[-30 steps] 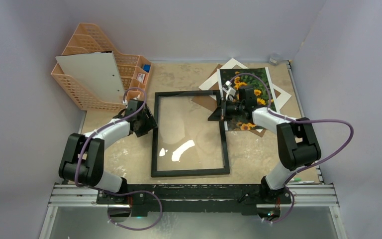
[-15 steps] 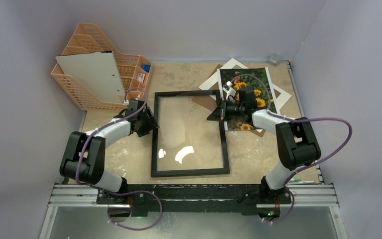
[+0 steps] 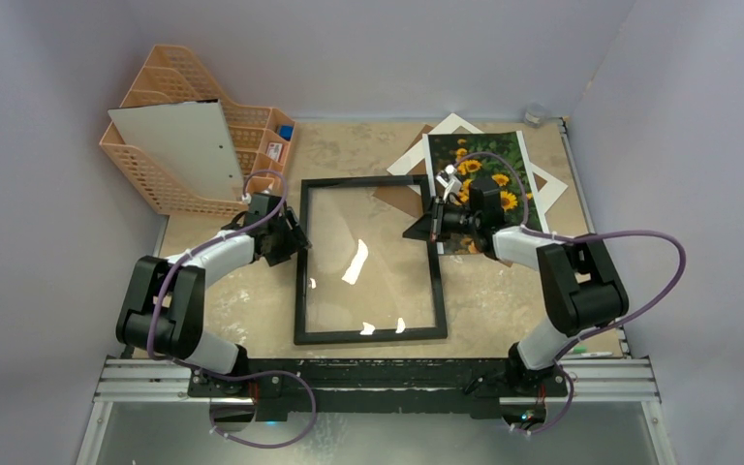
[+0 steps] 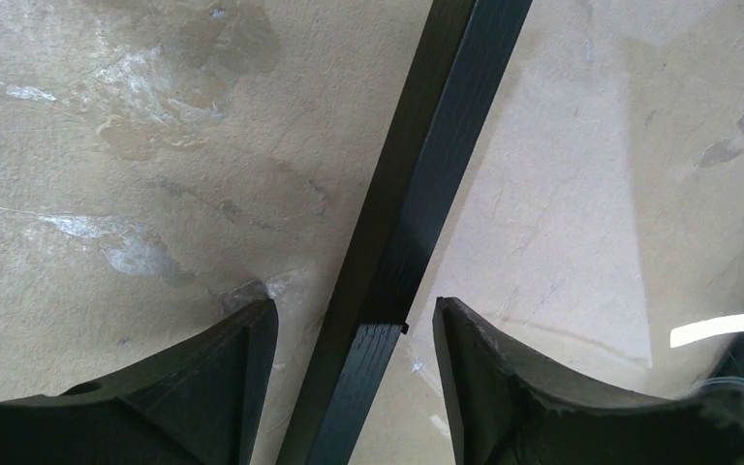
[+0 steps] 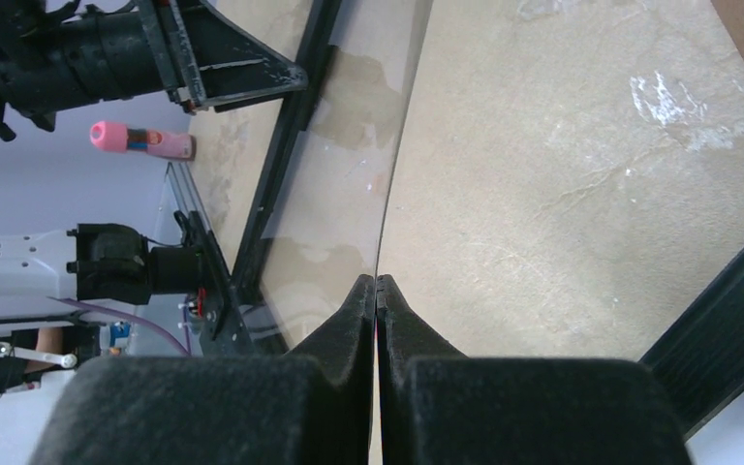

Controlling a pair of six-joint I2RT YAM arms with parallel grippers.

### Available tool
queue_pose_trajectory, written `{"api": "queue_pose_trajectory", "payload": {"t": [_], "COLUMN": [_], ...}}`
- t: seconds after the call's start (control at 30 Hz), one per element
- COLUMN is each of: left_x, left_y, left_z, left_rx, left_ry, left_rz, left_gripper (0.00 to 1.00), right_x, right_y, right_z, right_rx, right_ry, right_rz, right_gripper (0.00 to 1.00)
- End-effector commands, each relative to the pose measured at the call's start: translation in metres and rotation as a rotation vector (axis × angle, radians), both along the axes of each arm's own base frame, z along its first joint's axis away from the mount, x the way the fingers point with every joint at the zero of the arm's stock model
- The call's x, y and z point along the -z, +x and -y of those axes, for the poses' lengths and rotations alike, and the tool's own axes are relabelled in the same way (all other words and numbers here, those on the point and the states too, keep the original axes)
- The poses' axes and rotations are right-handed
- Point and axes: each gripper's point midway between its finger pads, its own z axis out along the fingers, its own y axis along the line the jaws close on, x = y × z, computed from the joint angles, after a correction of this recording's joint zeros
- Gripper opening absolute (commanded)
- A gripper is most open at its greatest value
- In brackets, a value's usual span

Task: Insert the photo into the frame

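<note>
**Two end effectors at the frame, photo not yet in**

We read this as the opening-up step, ahead of any loading. The frame [image 3: 368, 335] lies flat in the middle of the counter [image 3: 252, 300]. The photo [image 3: 475, 143] sits apart from it at the far right, resting on a white mat board [image 3: 450, 126] and partly hidden under the right arm.

The left end effector [image 4: 354, 320] stands open. Its fingers sit either side of the frame's left rail with a gap on each side, so it grips nothing.

The right end effector [image 5: 377, 284] is closed tight above the frame's right side, clear of the rail. In its wrist view the thin edge of the glass pane [image 5: 339, 145] runs straight into the pinch, so we judge that it holds the pane.

For the next move, we would want the left fingers to close on the rail and pin the frame down. The right arm can then raise the pane slowly, since a pinch on a bare glass edge could slip or twist. Only once the pane is handled can the photo be fetched and laid inside the black border.
</note>
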Motion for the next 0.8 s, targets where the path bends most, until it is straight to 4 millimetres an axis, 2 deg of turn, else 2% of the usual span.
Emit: {"api": "queue_pose_trajectory", "payload": {"t": [0.0, 0.1, 0.33, 0.77], "left_x": [-0.010, -0.012, -0.013, -0.011], "left_y": [0.007, 0.006, 0.007, 0.007], "left_z": [-0.004, -0.005, -0.011, -0.010], "left_rx": [-0.007, -0.010, -0.026, -0.020], "left_ry": [0.013, 0.011, 0.034, 0.030], "left_rz": [0.053, 0.055, 0.060, 0.054], "left_gripper": [0.62, 0.62, 0.63, 0.63], "right_x": [-0.034, -0.039, -0.036, -0.015], "right_y": [-0.009, -0.011, -0.007, 0.000], "right_z": [-0.006, -0.006, -0.008, -0.007], "right_rx": [-0.059, -0.064, -0.044, 0.012], "right_ry": [0.071, 0.080, 0.104, 0.082], "right_rz": [0.109, 0.122, 0.099, 0.023], "right_gripper": [0.00, 0.00, 0.00, 0.00]}}
